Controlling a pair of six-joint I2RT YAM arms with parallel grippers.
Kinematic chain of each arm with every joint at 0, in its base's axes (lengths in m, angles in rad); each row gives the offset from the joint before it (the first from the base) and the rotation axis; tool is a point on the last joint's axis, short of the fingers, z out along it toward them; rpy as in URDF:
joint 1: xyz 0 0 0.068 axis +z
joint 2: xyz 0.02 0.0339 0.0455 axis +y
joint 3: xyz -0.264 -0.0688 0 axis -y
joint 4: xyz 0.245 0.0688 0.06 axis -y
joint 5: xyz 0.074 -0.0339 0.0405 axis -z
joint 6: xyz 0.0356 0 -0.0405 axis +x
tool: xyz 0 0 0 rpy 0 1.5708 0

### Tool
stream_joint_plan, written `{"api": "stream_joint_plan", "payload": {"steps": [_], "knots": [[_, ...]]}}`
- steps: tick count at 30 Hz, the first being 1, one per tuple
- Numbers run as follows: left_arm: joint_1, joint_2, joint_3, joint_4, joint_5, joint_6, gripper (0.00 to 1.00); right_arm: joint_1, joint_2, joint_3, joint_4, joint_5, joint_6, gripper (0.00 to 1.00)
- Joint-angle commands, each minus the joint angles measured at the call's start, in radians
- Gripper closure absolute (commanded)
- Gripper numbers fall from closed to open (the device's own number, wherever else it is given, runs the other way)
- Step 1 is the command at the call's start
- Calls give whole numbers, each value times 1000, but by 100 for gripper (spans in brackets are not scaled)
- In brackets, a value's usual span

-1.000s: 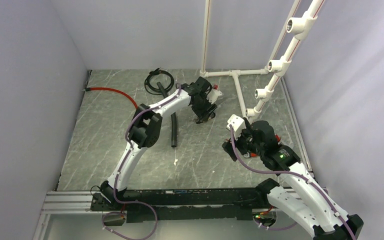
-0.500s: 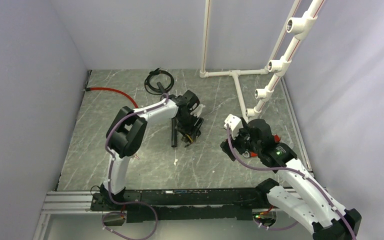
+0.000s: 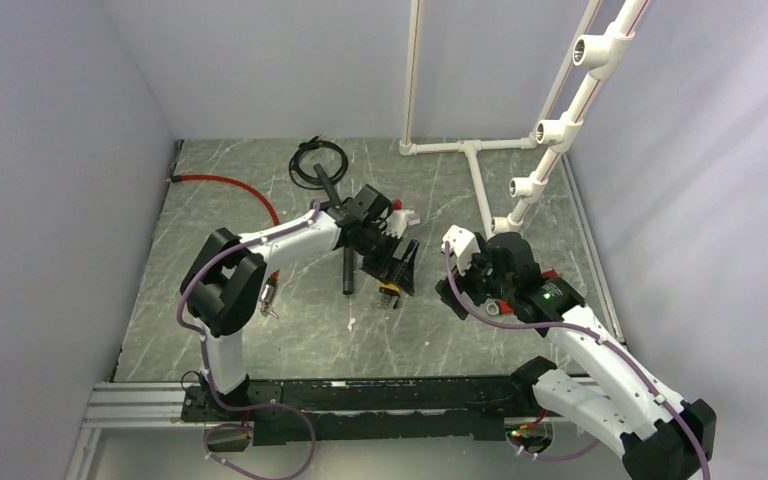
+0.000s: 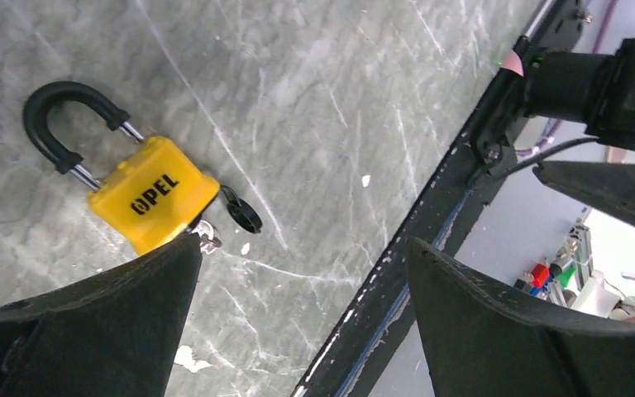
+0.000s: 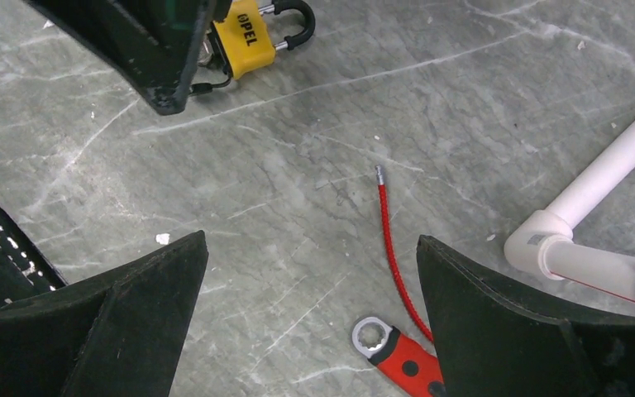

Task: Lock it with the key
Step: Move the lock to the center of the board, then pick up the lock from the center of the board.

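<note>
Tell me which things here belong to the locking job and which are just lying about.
Job: yellow padlock, black-headed key at its base.
Lying about: red wrench, red wire, white pipe frame, black tube, coiled black cable.

Counted on the table: one yellow padlock (image 4: 153,194), with one black-headed key (image 4: 242,213) at its 3 o'clock in the left wrist view. One black tube (image 3: 348,262) is seen near centre. One black cable coil (image 3: 317,160) is logged at 12 o'clock and one red hose (image 3: 225,183) at 10 o'clock. One thin red wire (image 5: 395,252) and one red-handled wrench (image 5: 397,357) are noted. One white pipe frame (image 3: 475,170) is seen at 1 o'clock, with four open sockets (image 3: 585,48) counted on it. Two grippers are tallied: left gripper (image 4: 302,248), right gripper (image 5: 310,241).
</note>
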Motion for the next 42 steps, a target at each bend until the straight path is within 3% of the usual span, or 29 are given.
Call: {"api": "stream_joint_plan", "payload": {"steps": [1, 9, 16, 23, 35, 42], "knots": [[45, -99, -68, 66, 105, 28, 1, -2, -2, 66, 35, 33, 51, 0], [322, -355, -117, 32, -48, 73, 1, 6, 102, 134, 80, -70, 271, 0], [494, -448, -97, -41, -139, 23, 1, 97, 350, 232, 69, -137, 347, 2], [599, -540, -140, -23, -143, -1, 1, 127, 613, 350, 17, -201, 412, 2], [681, -570, -115, -10, -139, -21, 1, 145, 846, 390, 96, -152, 479, 1], [697, -578, -123, -2, -131, -31, 0, 145, 958, 494, 122, -157, 454, 0]]}}
